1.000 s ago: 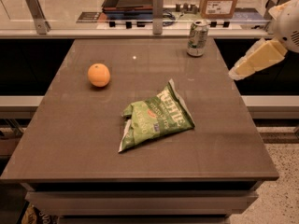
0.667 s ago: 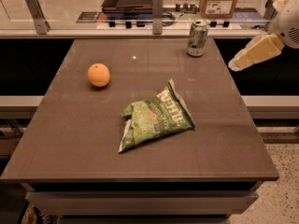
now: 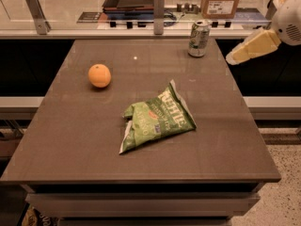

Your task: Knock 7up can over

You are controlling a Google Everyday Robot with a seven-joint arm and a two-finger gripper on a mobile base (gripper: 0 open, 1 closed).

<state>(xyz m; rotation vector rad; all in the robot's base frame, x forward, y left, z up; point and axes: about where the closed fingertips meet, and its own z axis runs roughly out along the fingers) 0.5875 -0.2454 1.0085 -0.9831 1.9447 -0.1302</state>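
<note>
At the far right corner of the brown table the 7up can stands upright, silver-white with green markings and a shiny top, close to the far edge and a little in from the right edge. To the right of it, out past the table's right edge, hangs the gripper, a cream-coloured wedge on a white rounded wrist, its tip slanting down and to the left toward the can. It is near the can but clearly apart from it and touches nothing. From this side-on angle it reads as one tapering shape, so I cannot tell whether the claw is apart or together. An orange sits on the left half of the table, well apart from the can. A crinkled green chip bag lies flat near the middle of the table, nearer than both and touching neither. Beyond the far edge runs a pale counter with an upright metal post, and a cardboard box stands behind the can.
</note>
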